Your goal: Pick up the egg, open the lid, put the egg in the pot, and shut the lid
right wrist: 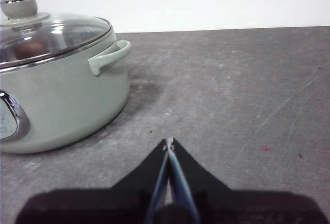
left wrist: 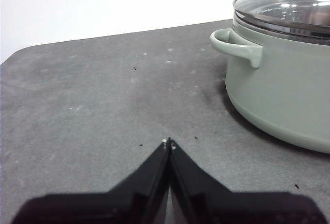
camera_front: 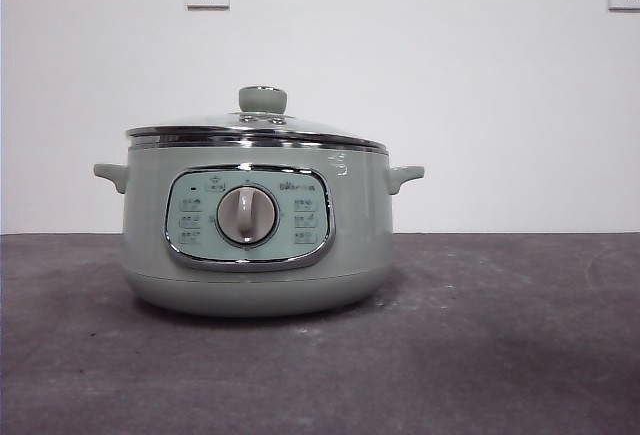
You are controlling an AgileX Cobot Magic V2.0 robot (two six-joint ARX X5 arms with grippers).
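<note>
task looks done: lid (camera_front: 258, 127) sits closed on the pot (camera_front: 256, 225), egg (right wrist: 27, 49) shows reddish through the glass, inside the pot, nothing left. left gripper (left wrist: 168, 142) hangs over bare table (left wrist: 93, 105), jaws pressed together, empty, pot at its 2 o'clock. right gripper (right wrist: 168, 141) likewise pinched closed, empty, pot at its 10 o'clock.

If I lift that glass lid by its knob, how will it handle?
The lid looks rigid and probably fragile, being glass. Its chrome rim seems heavier than the center, so it may tilt. The knob is small and smooth, so likely slippery.
</note>
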